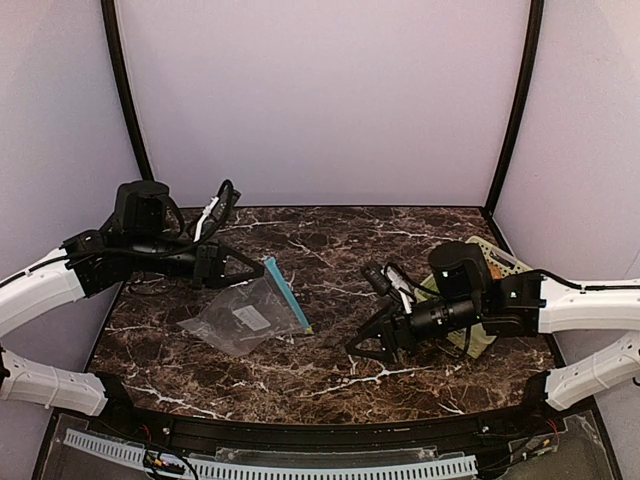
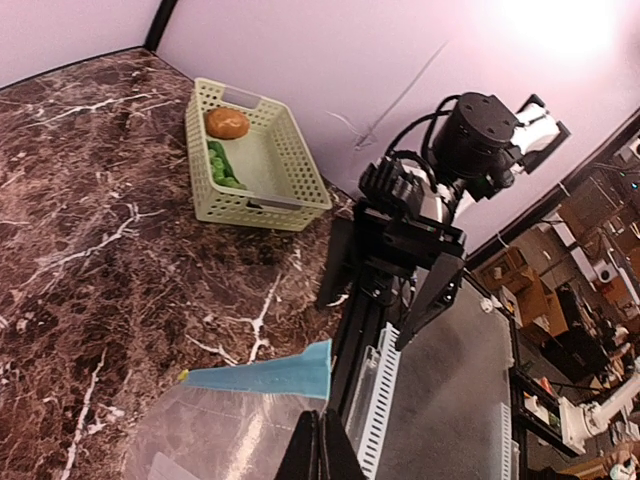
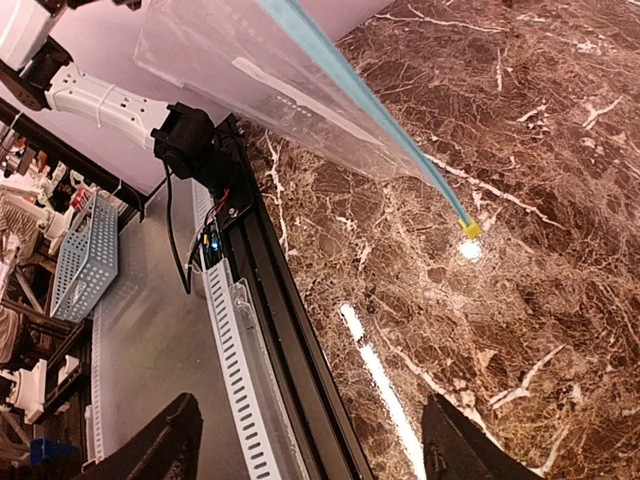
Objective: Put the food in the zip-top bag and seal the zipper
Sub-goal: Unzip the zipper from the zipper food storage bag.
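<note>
The left claw [image 1: 250,268] is clenched on the upper corner of the zip-top bag [image 1: 240,318], at the top end of its teal zipper [image 1: 288,297]. In the top view the clear bag hangs tilted left of the frame's middle, and its lower part seems to rest on the marbled desk [image 1: 330,240]. The right claw [image 1: 375,340] is released and empty, low over the desk just right of the bag and apart from the zipper's lower end with its small yellow tab [image 3: 468,229]. Both foods lie in the pale green basket [image 2: 255,212], in the upper middle of the left wrist view. The brown-orange potato [image 2: 228,122] is at its far end and the lumpy green vegetable [image 2: 222,168] lies along one wall. In the top view that basket sits behind the right arm, toward the right edge. Whether the bag's mouth is parted cannot be told from these views, so the step in hand, as I judge it, is getting a usable opening before any food travels. To do it well, the right claw should pinch one lip only near the yellow tab and draw it away from the other lip — not both layers at once. The left claw should hold its corner high and taut so the film does not fold shut. Only then is the potato worth fetching, taken from above across its narrow width, clear of the basket wall.
</note>
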Robot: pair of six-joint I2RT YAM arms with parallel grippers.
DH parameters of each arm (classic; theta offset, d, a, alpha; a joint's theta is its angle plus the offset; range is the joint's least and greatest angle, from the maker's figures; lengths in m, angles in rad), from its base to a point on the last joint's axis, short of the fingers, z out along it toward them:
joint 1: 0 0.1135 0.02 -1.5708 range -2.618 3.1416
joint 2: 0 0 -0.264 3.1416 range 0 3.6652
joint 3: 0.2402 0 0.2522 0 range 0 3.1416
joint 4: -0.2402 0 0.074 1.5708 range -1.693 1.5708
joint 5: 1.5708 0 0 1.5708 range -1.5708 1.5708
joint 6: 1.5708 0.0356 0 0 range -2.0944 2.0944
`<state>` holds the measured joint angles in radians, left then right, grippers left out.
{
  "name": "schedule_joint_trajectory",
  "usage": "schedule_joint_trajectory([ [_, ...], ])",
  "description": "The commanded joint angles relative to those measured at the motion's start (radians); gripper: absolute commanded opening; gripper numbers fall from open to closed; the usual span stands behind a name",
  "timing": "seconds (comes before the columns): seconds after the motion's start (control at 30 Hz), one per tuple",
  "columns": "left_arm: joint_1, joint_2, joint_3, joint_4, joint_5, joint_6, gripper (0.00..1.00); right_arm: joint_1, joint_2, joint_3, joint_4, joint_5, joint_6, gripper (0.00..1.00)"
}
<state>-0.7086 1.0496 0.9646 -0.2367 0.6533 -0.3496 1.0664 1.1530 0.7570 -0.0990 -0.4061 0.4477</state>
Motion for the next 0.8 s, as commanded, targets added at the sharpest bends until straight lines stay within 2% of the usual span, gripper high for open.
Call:
schedule_joint_trajectory([
  [0.0, 0.004, 0.005, -0.037, 0.053, 0.179, 0.027, 0.01, 0.001, -0.026, 0.047, -0.033, 0.072, 0.002, 0.79],
  [0.27, 0.004, 0.034, -0.063, 0.063, 0.28, 0.029, 0.01, 0.001, -0.023, 0.077, -0.008, 0.133, -0.01, 0.89],
  [0.77, -0.002, 0.038, -0.121, 0.092, 0.32, 0.017, 0.01, 0.006, 0.151, 0.111, 0.094, 0.041, -0.049, 0.91],
])
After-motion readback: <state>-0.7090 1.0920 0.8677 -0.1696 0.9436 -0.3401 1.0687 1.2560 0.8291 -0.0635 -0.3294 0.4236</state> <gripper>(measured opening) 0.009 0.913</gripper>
